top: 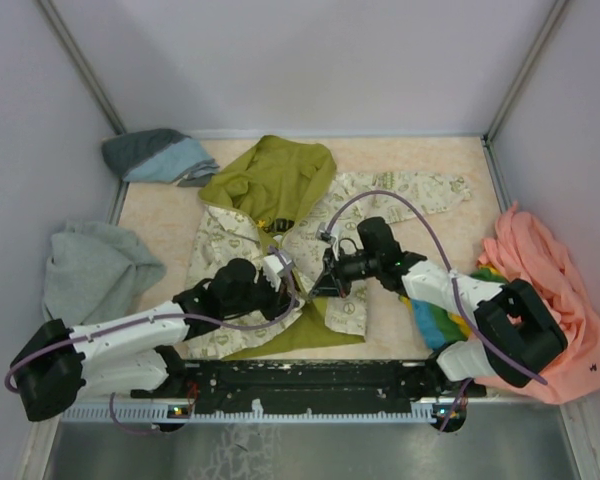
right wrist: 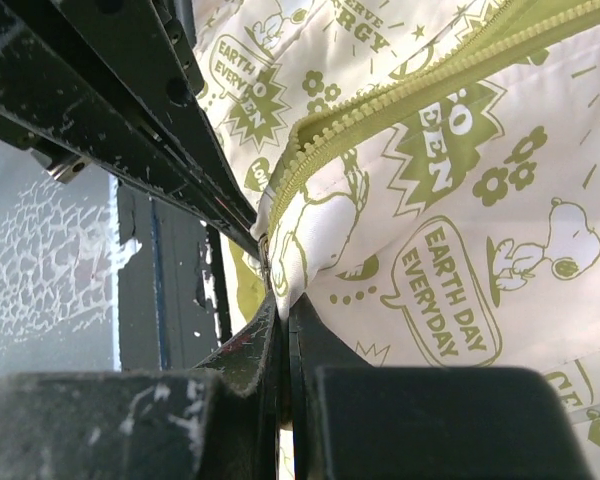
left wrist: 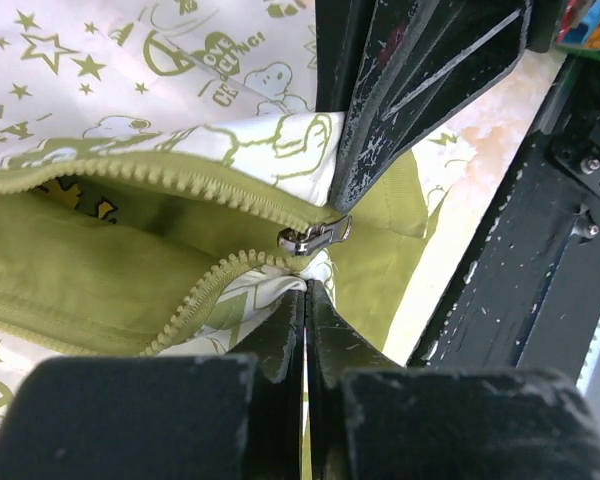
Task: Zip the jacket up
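The cream jacket (top: 242, 250) with olive prints lies spread on the table, its olive hood (top: 270, 175) at the far side. Both grippers meet at its near hem. My left gripper (top: 288, 280) is shut on the cream hem fabric (left wrist: 280, 290) just below the metal zipper slider (left wrist: 305, 238). The olive zipper (left wrist: 180, 180) lies open in a V beyond the slider. My right gripper (top: 323, 280) is shut on the fabric edge beside the slider. The right fingers (left wrist: 400, 110) also show in the left wrist view.
A grey sweatshirt (top: 95, 268) lies at the left and a blue-grey garment (top: 158, 155) at the far left. A peach-pink garment (top: 545, 275) lies at the right, with a colourful cloth (top: 442, 322) under the right arm. A black rail (top: 310, 378) runs along the near edge.
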